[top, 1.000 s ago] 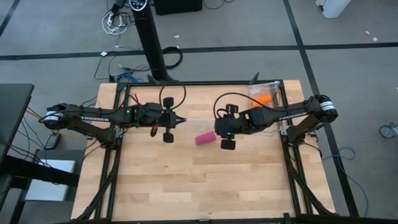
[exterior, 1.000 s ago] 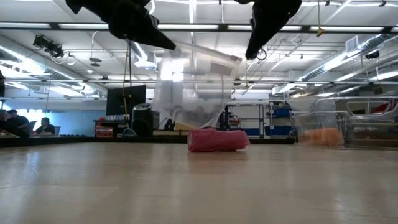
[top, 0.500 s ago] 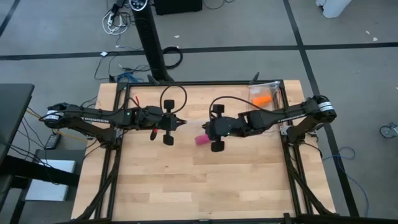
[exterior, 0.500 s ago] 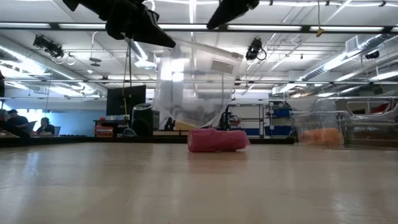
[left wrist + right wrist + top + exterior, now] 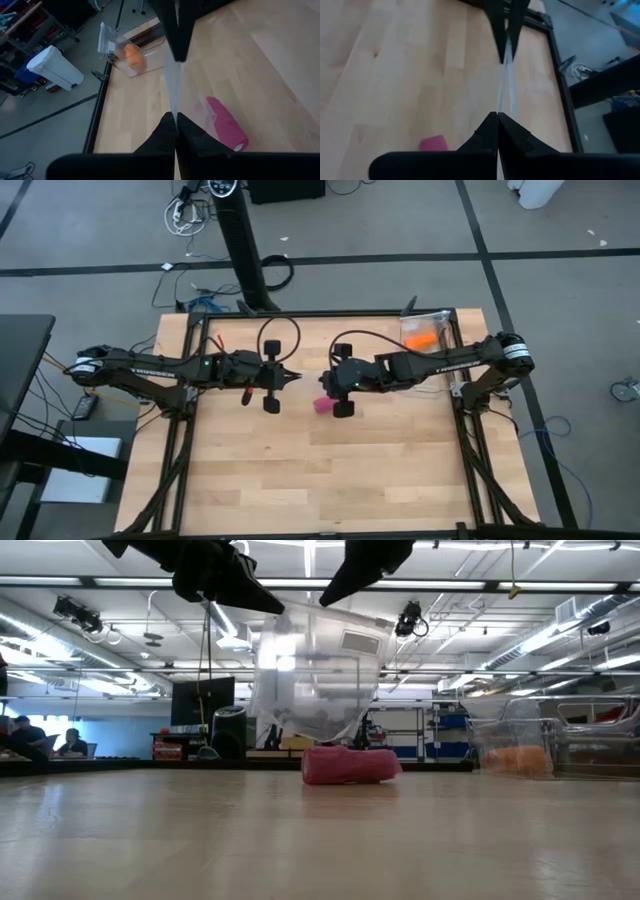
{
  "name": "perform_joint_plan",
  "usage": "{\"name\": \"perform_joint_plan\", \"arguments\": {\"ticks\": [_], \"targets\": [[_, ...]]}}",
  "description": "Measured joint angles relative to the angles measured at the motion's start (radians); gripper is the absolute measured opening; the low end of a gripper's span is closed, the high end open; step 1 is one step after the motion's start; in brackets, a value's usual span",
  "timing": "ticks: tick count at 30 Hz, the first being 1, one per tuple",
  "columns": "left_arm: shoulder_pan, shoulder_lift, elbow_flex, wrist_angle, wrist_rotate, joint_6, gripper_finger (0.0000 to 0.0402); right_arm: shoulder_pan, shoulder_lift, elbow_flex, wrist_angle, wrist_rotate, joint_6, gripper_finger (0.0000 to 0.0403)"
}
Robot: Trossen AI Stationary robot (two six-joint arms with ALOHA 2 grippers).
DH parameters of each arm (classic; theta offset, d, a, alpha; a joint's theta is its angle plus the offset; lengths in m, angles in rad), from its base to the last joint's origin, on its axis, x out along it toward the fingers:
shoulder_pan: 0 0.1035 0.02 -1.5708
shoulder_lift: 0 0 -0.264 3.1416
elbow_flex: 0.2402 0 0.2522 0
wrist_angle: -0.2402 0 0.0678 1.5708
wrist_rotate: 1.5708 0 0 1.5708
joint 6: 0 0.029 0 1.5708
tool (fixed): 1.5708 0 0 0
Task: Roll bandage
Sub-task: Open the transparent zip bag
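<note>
the magenta-pink rolled fabric bandage [image 5: 349,765] lies on its side on the bare pale wooden table [image 5: 330,480], near the middle, already wound into a short soft cylinder. in the high view only its end peeks out [image 5: 322,406] just beside and partly under the right gripper [image 5: 327,383]. both grippers hang above it, not touching it.

between them is a clear, thin plastic bag [image 5: 318,670] — each gripper pinches one edge. the left gripper [image 5: 176,117] is clenched on the film, and in its wrist view the sheet runs edge-on from its fingertips up to the other arm's fingers. the right gripper is likewise clamped on the film in its own wrist view [image 5: 497,116]. from the low view the bag hangs down in a loose belly from the two pinch points, its bottom hovering over the roll, apart from it.

the relation that matters: the roll sits below and between the two pinch points, a little to the right arm's side, so the right arm is nearer. its long axis runs roughly across the table from left to right, slightly tilted. neither gripper is free to pick it up while both hold the bag, so in my judgement the rolling is done and bagging is what's left.

a small orange roll [image 5: 424,338] rests in a clear plastic bag [image 5: 445,316] at the far right corner, well apart.
</note>
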Motion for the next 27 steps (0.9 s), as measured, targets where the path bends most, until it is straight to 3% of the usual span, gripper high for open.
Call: {"name": "perform_joint_plan", "arguments": {"ticks": [22, 27], "targets": [[-0.002, 0.0, 0.0, -0.03, 0.008, -0.01, 0.0003, -0.025, 0.02, 0.0, 0.028, 0.044, -0.001, 0.0], [-0.002, 0.0, 0.0, -0.031, 0.006, -0.011, 0.0003, -0.005, 0.02, 0.0, 0.03, 0.101, -0.016, 0.0]]}}
